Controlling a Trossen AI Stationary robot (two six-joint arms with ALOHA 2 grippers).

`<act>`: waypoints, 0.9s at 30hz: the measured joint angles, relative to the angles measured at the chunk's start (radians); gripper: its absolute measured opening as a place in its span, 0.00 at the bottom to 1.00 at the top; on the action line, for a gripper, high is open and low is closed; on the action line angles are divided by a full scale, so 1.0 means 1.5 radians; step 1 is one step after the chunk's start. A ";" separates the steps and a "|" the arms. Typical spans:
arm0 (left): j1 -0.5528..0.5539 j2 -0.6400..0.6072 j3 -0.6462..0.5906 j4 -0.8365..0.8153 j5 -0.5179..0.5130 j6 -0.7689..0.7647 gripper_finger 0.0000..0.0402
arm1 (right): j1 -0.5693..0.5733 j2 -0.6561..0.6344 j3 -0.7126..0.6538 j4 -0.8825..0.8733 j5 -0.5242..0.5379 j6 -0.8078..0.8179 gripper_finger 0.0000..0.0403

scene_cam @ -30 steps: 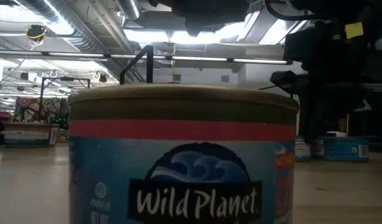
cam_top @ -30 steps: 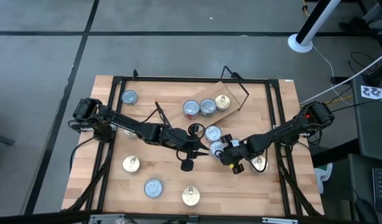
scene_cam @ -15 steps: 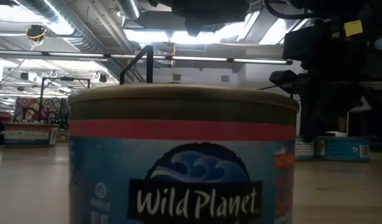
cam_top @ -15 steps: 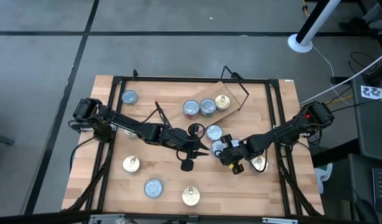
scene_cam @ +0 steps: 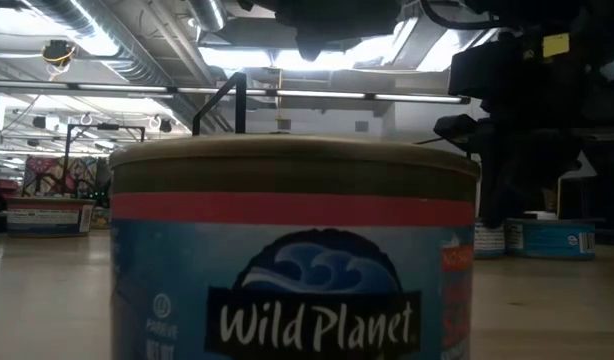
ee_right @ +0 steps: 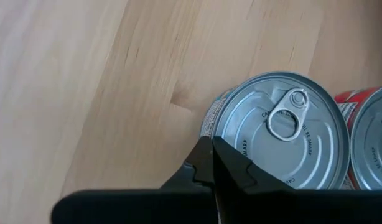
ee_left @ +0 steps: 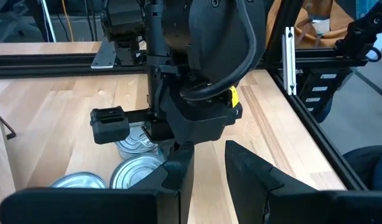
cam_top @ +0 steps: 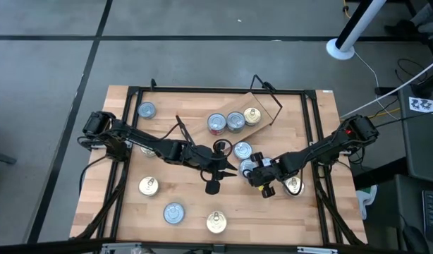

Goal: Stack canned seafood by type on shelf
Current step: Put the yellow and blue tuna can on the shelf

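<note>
Barely anything shifts except the right end effector (ee_right: pixel 213 155) pressing together empty beside a silver-topped tin (ee_right: pixel 281 140), stiff, slick, best pinched across its sides; left end effector (ee_left: pixel 206 165) slightly spread

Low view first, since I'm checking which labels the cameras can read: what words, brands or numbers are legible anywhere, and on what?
"Wild Planet" on the blue label of the near tin, low view.
Small print beside it, left and right, on that label: too blurred to read.
Embossed ring of letters on the silver lid, right wrist view: too small to read surely.
Yellow tag on the right arm: no legible text.
Sign at the table's right: unreadable.
</note>
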State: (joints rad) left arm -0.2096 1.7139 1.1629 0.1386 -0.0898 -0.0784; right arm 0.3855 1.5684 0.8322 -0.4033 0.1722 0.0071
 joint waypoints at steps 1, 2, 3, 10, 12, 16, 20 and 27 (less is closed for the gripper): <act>0.000 0.000 0.000 0.000 0.000 0.000 0.21 | 0.000 0.000 0.000 0.005 0.000 0.000 0.00; 0.000 0.000 0.000 0.000 0.000 0.000 0.21 | 0.000 0.000 0.000 0.011 0.000 0.001 0.00; 0.000 0.000 0.000 0.000 0.000 0.000 0.21 | 0.000 0.000 0.000 0.018 -0.001 0.001 0.00; 0.000 0.000 0.000 0.000 0.000 0.000 0.21 | 0.000 0.000 0.000 0.053 -0.003 -0.003 0.00; 0.000 0.000 0.000 0.000 0.000 0.000 0.21 | 0.000 0.000 0.000 0.063 -0.003 -0.006 0.00; 0.000 -0.011 -0.001 0.000 0.000 0.000 0.21 | 0.000 0.000 0.000 0.073 -0.002 -0.011 0.00; 0.000 -0.029 -0.001 -0.001 0.000 0.001 0.21 | 0.000 0.000 0.000 0.084 0.011 -0.025 0.00; -0.001 -0.056 -0.001 -0.037 0.000 0.001 0.21 | 0.000 -0.001 0.000 0.127 0.018 -0.027 0.00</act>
State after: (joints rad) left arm -0.2118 1.6306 1.1622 0.0834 -0.0898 -0.0764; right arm 0.3855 1.5677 0.8326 -0.2128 0.1997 -0.0334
